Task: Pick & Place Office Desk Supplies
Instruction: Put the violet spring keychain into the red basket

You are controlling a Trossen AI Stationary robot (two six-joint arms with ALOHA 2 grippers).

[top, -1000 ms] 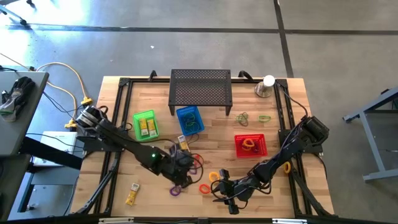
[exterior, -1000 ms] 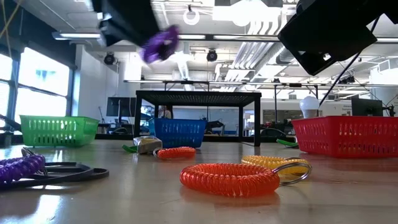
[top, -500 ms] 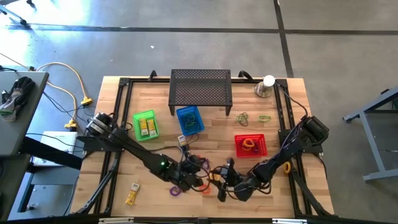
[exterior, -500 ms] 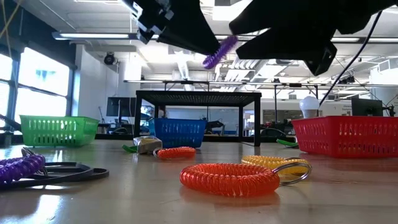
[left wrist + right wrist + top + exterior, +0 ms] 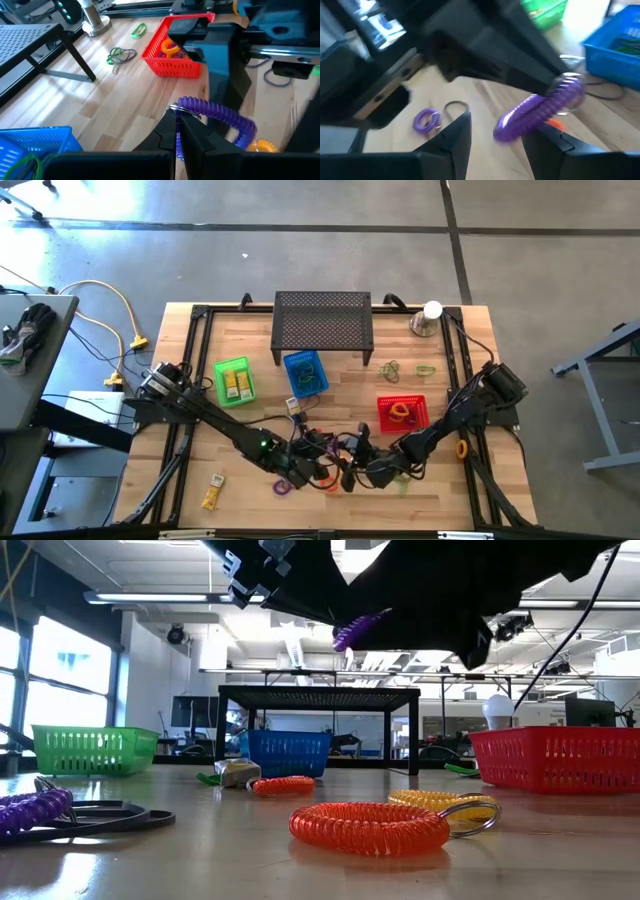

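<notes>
I see the left gripper [image 5: 177, 131] pinched tight on a purple coiled plastic loop [image 5: 220, 111]. The loop sticks out sideways from the tips of its fingers and hangs in the air above the wooden table [image 5: 340, 405]. The right gripper [image 5: 495, 131] is just in front of the left one, with its two dark fingers [image 5: 457, 131] held apart. The purple loop sits between those fingers, but I cannot tell if they touch it. From above, both grippers meet near the front middle of the table, the left gripper [image 5: 322, 467] just beside the right gripper [image 5: 352, 470].

A second ago the two grippers were well apart, with the right one nearer the front edge. Now the right one has come over to the left one, and the loop has moved toward it too.

Down below the grippers, an orange coiled loop [image 5: 368, 826] and a yellow coiled loop with a metal ring [image 5: 445, 804] lie on the table. A second purple coiled loop [image 5: 33, 808] lies off to the left gripper's side. A red plastic basket [image 5: 403, 413] sits beyond the right gripper, and a blue plastic basket [image 5: 305, 373] and a green plastic basket [image 5: 233, 381] sit beyond the left one.
</notes>
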